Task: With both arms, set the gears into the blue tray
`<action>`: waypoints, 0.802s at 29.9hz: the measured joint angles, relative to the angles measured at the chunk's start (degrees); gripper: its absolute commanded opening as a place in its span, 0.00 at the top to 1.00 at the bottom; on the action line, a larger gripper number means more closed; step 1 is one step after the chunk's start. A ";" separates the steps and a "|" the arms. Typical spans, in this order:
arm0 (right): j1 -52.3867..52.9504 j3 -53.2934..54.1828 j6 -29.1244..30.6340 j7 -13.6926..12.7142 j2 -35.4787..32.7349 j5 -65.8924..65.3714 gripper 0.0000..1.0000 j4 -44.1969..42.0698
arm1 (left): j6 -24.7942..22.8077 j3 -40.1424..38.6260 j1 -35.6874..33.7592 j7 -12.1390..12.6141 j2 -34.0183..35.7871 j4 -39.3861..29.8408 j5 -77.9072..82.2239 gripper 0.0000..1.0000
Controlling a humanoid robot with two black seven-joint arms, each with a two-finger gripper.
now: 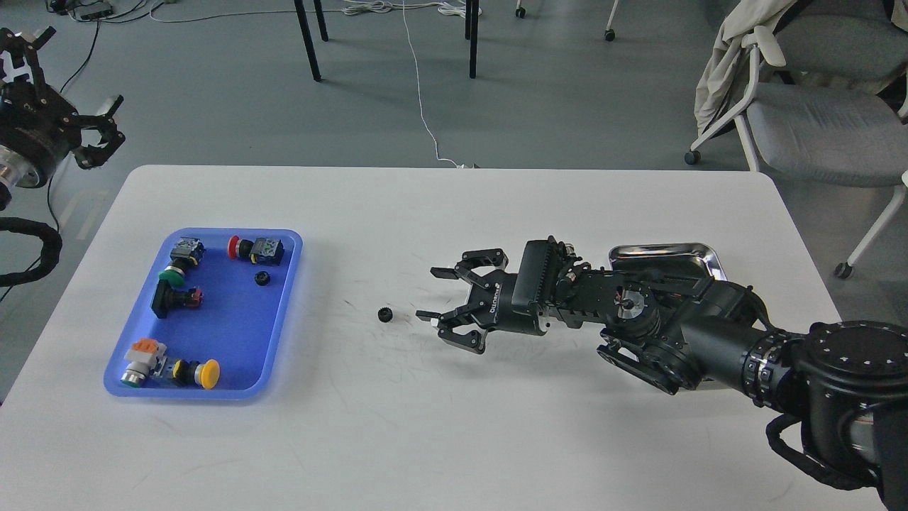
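Black and small, one gear [384,314] lies on the white table [496,426] just left of the right gripper [433,294], whose fingers are spread apart and empty. Another gear [262,278] rests inside the blue tray [234,341]. Whether the left gripper [99,131], off the table's corner, is released or clenched cannot be told.

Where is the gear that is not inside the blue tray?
In the head view, the loose gear lies on the white table, between the blue tray and the open right gripper.

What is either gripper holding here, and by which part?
Nothing. The right gripper is open beside a loose gear on the table; the left gripper hangs open, empty.
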 measured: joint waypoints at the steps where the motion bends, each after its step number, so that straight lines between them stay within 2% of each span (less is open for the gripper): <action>1: -0.10 0.63 0.00 0.00 0.00 1.42 0.21 -0.08 | 0.01 0.09 0.00 0.00 0.03 0.00 0.01 0.01; 3: -0.07 1.60 0.00 0.00 0.00 4.47 0.16 -0.22 | 0.02 0.29 0.00 -0.02 0.36 0.00 0.06 0.01; 7: 1.35 2.54 0.00 -0.01 0.00 12.50 0.13 -0.28 | 0.04 0.65 0.00 -0.21 0.66 -0.05 0.16 0.01; 10: 3.14 2.65 0.00 -0.01 0.00 20.24 0.07 -0.29 | 0.55 0.78 0.00 -0.25 0.67 -1.04 0.26 0.01; 20: 10.73 2.44 2.57 -0.64 -0.07 47.52 0.06 0.02 | 2.21 5.01 -0.09 -0.27 0.79 -4.95 1.44 0.01; 24: 12.22 2.53 3.94 -0.65 -3.34 53.79 0.06 0.44 | 2.38 6.65 -0.12 -0.42 1.04 -6.98 4.20 0.01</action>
